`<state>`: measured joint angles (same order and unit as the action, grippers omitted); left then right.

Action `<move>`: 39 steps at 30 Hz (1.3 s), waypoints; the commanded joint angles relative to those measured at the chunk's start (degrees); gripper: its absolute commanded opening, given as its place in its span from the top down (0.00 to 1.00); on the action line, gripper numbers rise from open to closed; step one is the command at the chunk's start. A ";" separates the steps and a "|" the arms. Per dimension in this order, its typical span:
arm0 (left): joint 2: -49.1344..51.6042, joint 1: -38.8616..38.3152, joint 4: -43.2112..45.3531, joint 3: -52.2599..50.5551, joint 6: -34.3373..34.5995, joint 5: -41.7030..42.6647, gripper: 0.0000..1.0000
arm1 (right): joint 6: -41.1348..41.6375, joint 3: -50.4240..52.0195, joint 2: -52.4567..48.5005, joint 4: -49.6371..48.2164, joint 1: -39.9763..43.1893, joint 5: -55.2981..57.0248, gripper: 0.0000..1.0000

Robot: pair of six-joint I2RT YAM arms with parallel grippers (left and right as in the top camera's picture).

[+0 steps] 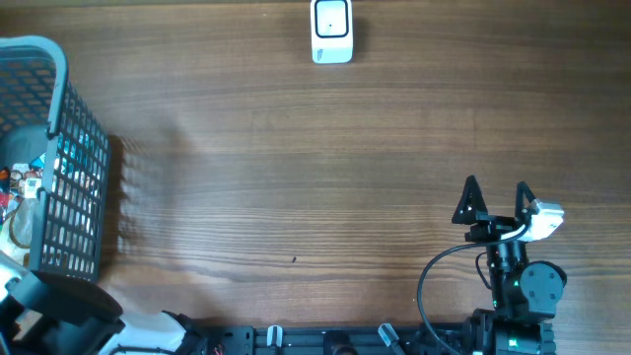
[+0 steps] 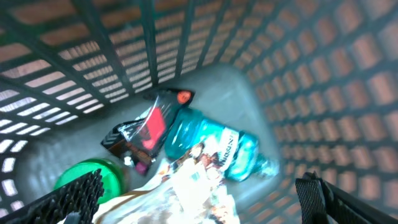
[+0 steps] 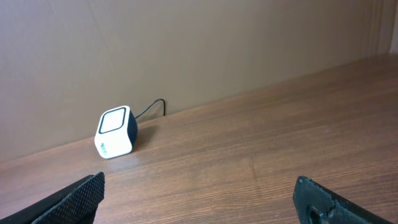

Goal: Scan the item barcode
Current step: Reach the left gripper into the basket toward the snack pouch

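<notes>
Left wrist view: left gripper, fingers spread and empty, hangs over the teal bottle in the far-left basket. This looks like the picking step; next, descend and close. Right gripper, also apart, sits near right, with the scanner far centre.

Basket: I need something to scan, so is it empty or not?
Not empty: the basket holds a teal bottle, a red-black packet and a green disc, seen in the left wrist view.

Table was brown with wood grain, basket grey-blue in grid pattern, scanner white with dark sides, bottle was teal, packet black and red, round item green.
</notes>
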<state>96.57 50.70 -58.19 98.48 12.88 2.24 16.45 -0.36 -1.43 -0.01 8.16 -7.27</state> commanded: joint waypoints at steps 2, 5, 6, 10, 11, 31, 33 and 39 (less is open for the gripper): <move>3.93 0.26 -2.16 0.37 -15.56 4.39 0.00 | 0.22 0.04 0.13 -0.35 0.00 0.42 0.00; 5.42 0.26 -2.54 -0.68 -19.45 4.98 0.00 | 0.22 0.04 0.13 -0.35 0.00 0.42 0.00; 5.79 0.26 -2.43 -1.46 -21.07 5.20 0.00 | 0.24 0.04 0.13 -0.35 0.00 0.42 0.00; 7.89 0.26 -0.76 -5.68 -24.11 5.31 0.00 | 0.24 0.04 0.13 -0.37 0.00 0.42 0.00; 8.46 0.26 0.15 -6.73 -24.11 5.51 0.00 | 0.22 0.04 0.13 -0.37 0.00 0.42 0.00; 9.35 0.26 11.78 -18.01 -27.30 10.14 0.00 | 0.22 0.04 0.13 -0.37 0.00 0.42 0.00; 9.35 0.26 10.67 -18.03 -27.28 10.16 0.00 | 0.22 0.04 0.13 -0.35 0.00 0.42 0.00; 9.35 0.26 9.79 -18.03 -27.28 10.19 0.12 | 0.22 0.04 0.13 -0.37 0.00 0.42 0.00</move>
<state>105.38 50.70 -48.12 80.93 -14.22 11.25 16.45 -0.36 -1.43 -0.03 8.16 -7.27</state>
